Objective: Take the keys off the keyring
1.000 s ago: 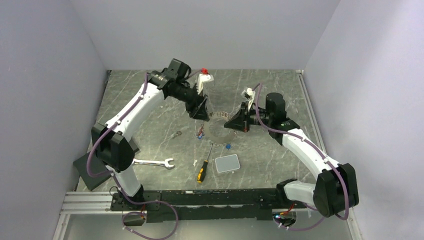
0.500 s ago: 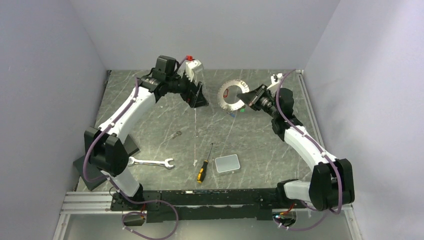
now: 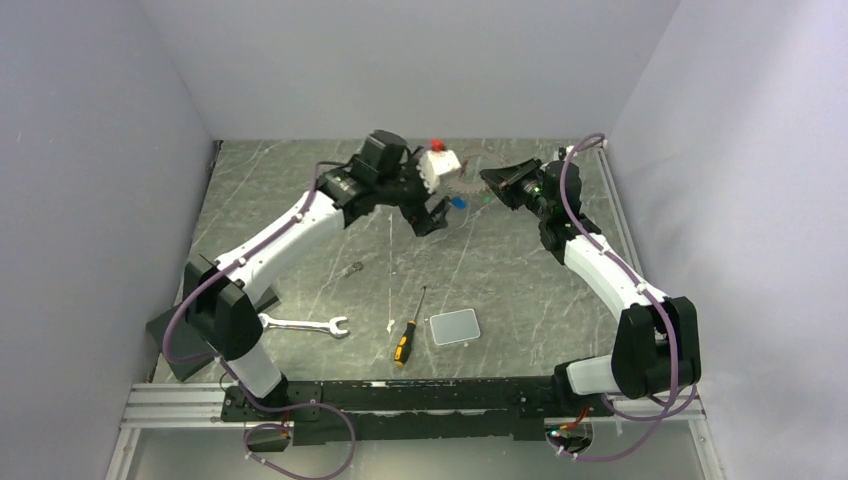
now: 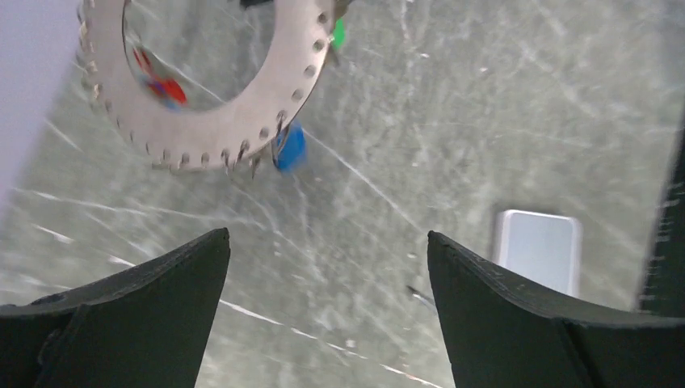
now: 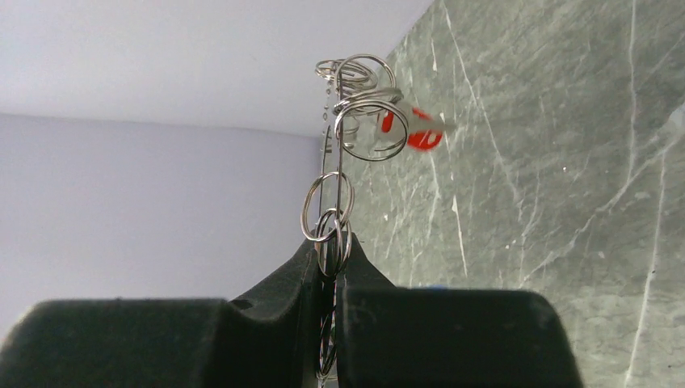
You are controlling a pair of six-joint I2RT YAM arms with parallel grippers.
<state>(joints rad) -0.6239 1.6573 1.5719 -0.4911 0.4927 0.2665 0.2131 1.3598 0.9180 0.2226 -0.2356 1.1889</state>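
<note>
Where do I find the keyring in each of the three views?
Top external: the keyring is at top centre, held by the right claw.
Left wrist: upper left, above the open left claw.
Right wrist: centre, edge-on, pinched in the claw.
Shared landmark: the blue tag hanging from it; right wrist shows the red tag instead.

White arms [image 3: 290,225], black joints [image 3: 235,320], purple cables [image 3: 165,338]
</note>
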